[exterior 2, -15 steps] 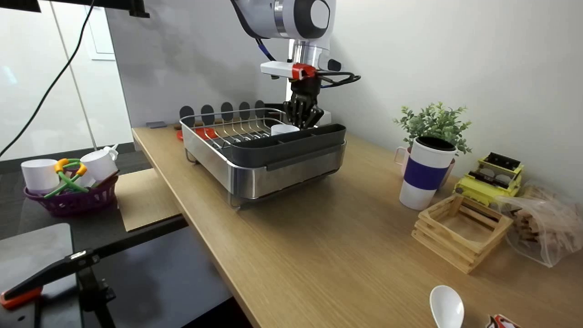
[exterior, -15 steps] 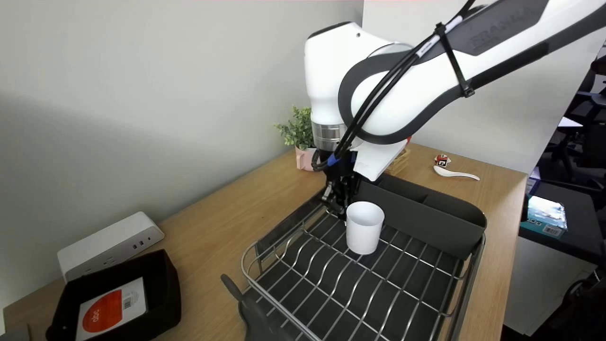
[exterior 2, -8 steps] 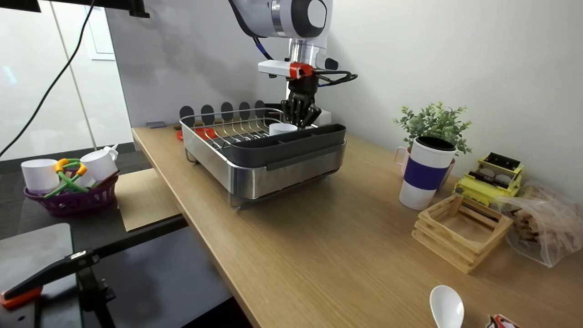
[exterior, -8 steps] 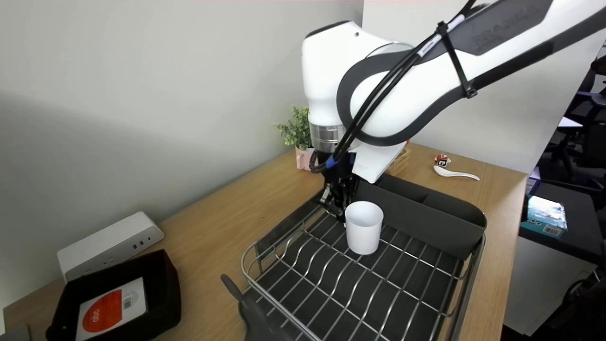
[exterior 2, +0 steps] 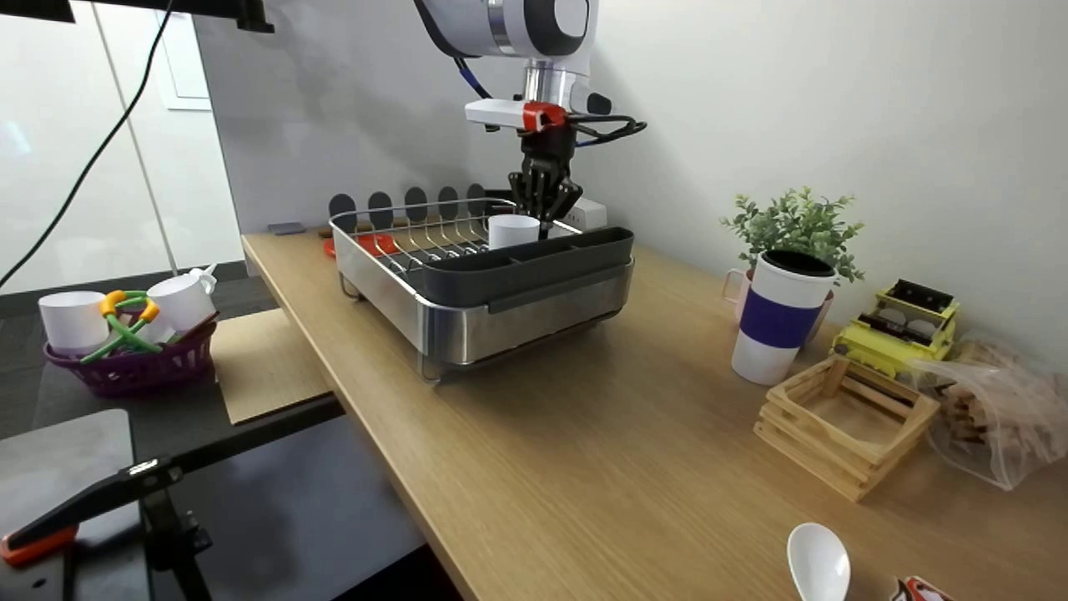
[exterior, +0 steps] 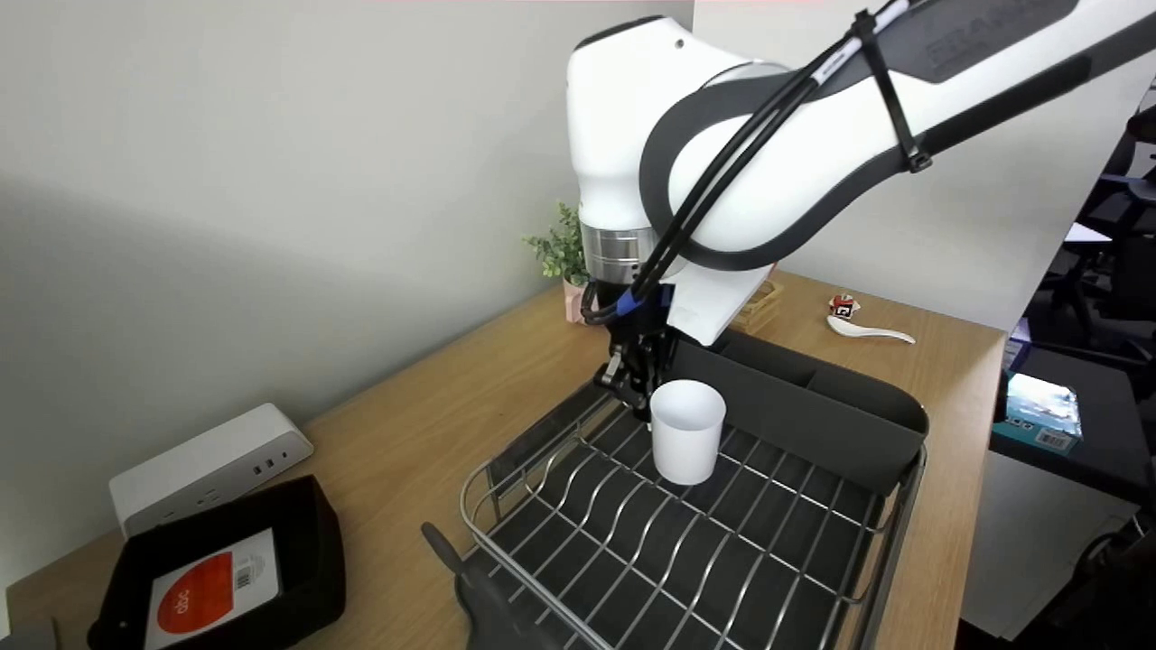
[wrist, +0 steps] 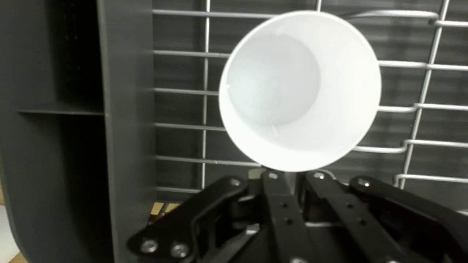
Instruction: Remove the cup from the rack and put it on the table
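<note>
Well, black metal fingers (wrist: 279,199) clamp the white cylindrical cup (exterior: 687,442); I'd lift level, clear of the grey wire rack (exterior: 713,551).

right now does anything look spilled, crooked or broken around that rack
Nothing stands out. The white cup, held at one side by the pincer, looks roughly upright over the dish rack and shows no visible damage; I see no spill there or on the table.

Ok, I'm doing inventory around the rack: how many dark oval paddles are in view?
5, in a row behind the rack in an exterior view: first paddle, second paddle, third paddle, fourth paddle and fifth paddle, left to right. Others may be hidden.
</note>
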Action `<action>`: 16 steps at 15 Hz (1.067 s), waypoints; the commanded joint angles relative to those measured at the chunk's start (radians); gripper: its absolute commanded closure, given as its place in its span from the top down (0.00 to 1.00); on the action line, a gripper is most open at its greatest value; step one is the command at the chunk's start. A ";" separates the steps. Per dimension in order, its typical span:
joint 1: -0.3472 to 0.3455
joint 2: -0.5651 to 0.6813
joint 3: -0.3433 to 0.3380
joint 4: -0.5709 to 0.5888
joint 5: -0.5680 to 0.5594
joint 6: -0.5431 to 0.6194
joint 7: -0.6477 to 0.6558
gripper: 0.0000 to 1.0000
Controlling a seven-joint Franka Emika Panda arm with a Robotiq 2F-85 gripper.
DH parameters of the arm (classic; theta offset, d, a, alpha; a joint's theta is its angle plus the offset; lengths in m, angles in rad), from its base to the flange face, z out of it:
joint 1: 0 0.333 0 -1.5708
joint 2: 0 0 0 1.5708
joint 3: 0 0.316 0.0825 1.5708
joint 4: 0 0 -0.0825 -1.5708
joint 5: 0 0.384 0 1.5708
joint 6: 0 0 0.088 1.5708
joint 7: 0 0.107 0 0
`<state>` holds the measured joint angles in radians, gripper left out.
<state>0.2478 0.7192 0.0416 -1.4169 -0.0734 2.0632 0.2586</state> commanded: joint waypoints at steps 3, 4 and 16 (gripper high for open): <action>0.017 -0.055 -0.007 -0.030 -0.022 -0.018 0.016 0.02; 0.020 -0.061 -0.008 -0.033 -0.027 -0.016 0.019 0.02; 0.057 -0.191 -0.009 -0.128 -0.101 0.014 0.095 0.02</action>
<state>0.2920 0.6029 0.0407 -1.4596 -0.1516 2.0632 0.3309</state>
